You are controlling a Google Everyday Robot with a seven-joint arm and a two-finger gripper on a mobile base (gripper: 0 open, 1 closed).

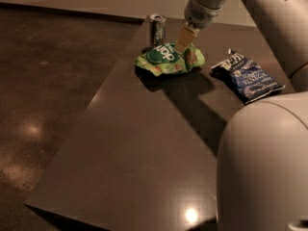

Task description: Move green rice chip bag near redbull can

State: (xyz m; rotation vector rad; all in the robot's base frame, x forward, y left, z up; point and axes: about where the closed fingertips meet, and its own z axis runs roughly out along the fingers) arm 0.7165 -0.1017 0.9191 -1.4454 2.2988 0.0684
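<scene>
The green rice chip bag (168, 59) lies crumpled on the dark table, its dark green circle with white lettering facing up. The redbull can (157, 30) stands upright just behind the bag's left part, close to it or touching it. My gripper (180, 48) comes down from the upper right, and its tan fingers (185, 36) are spread apart just above the top middle of the bag. The bag's back edge behind the fingers is hidden.
A dark blue chip bag (247, 76) lies to the right of the green bag. The table's left edge (91, 105) runs diagonally, with the floor beyond it. My arm's white body (264, 167) fills the lower right.
</scene>
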